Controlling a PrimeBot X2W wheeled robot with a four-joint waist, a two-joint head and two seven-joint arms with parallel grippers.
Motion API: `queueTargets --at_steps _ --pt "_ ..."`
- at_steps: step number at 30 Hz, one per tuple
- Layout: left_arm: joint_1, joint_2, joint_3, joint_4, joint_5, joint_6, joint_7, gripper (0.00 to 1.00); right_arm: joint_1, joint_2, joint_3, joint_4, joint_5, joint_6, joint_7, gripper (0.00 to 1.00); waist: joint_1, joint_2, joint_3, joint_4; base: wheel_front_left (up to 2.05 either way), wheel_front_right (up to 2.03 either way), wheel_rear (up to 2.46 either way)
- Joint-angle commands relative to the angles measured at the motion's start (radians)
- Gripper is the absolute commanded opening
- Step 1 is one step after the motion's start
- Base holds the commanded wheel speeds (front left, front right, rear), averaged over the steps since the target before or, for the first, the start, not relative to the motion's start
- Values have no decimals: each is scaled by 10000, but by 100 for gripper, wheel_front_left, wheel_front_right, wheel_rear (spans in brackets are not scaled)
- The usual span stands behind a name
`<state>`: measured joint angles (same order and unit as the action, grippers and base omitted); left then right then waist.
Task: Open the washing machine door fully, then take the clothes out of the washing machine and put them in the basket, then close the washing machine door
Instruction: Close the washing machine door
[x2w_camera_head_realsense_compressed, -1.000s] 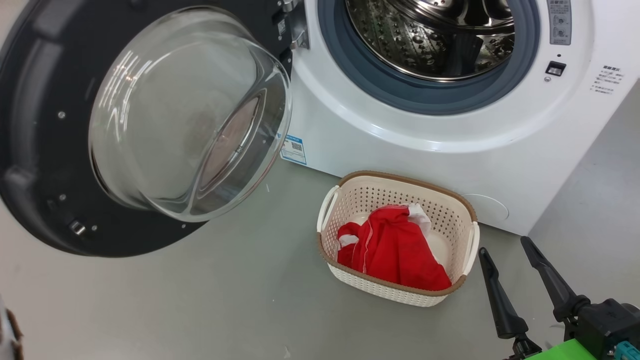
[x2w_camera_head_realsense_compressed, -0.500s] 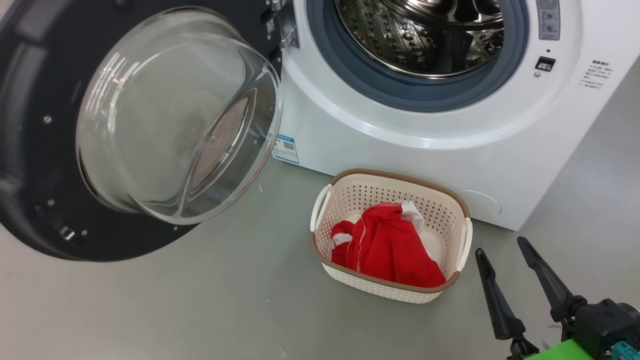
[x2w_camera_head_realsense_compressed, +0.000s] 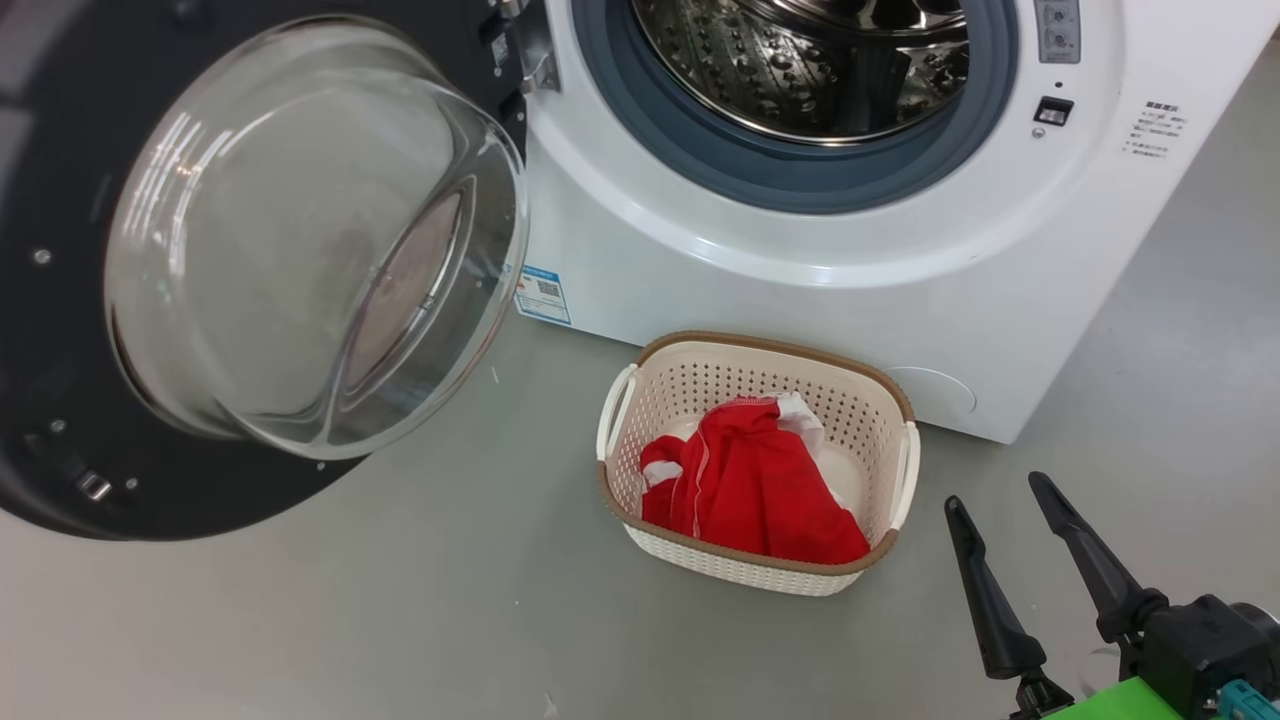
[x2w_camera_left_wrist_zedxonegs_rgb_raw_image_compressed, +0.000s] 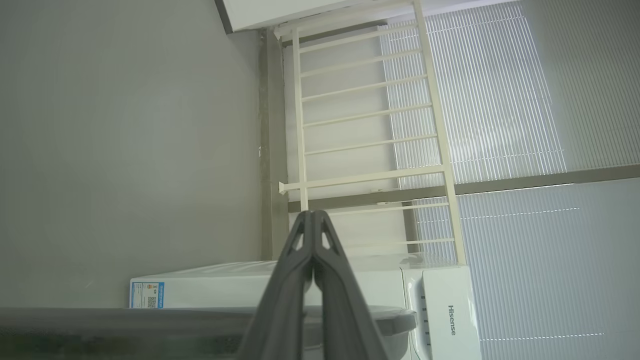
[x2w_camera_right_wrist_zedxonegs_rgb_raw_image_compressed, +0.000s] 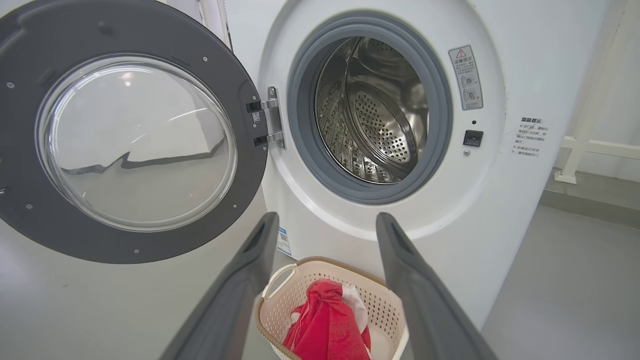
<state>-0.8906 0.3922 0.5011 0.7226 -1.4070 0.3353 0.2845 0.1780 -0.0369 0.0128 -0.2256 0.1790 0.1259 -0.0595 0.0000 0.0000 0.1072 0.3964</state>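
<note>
- Over the last second my head camera has swung. The whole picture slid left, and nothing on the floor shifted against its neighbours.
- The bright red-and-white clothes lie bundled in the cream perforated basket with the brown rim. It stands just in front of the white front-loading washing machine.
- The part of the perforated steel drum I can see looks empty, so I judge unloading finished and only the closing left.
- The round black-rimmed glass door hangs wide open on my left.
- My right gripper is spread wide and empty, near the basket.
- My left gripper has its fingers pressed together, holding nothing.
- The floor is smooth, bare grey.
- Beyond the machine are a white railing and pale window blinds.
</note>
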Motion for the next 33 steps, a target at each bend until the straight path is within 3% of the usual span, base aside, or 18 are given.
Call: queueTargets --at_steps 1,16,33 --pt "-213 695 63 -138 54 19 107 0 -450 -133 260 -319 -127 48 43 100 0 0 43 -60 0 0 0" --pt "-225 1197 -725 1118 486 -468 1024 0 -538 -133 240 -406 -135 48 118 100 0 0 279 -502 0 0 0" --pt "267 1253 -1181 775 442 -1095 2354 0 -610 -133 143 -339 -67 48 -59 100 0 0 414 -310 0 0 0"
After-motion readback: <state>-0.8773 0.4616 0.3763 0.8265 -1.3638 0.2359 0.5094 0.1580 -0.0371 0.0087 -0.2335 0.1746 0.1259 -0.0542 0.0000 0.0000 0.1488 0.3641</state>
